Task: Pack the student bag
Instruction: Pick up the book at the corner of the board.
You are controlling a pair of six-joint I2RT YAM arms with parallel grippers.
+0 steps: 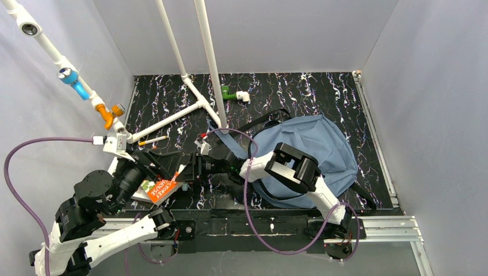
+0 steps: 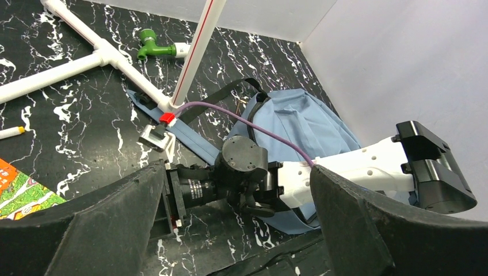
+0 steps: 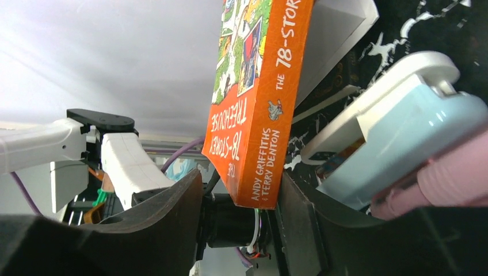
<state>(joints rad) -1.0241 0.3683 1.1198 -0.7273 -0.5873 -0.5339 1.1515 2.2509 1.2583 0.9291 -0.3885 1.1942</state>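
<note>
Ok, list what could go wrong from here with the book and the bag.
1. The orange book sits between the right gripper fingers by one corner only; it may slip or tip.
2. The open left gripper hangs close to the right arm; they might collide.
3. The purple cable runs across the student bag and could snag.

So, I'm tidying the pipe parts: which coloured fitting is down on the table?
The green fitting, lying on the table near its far edge; the blue fitting and orange fitting are mounted on the slanted white pipe at left.
</note>
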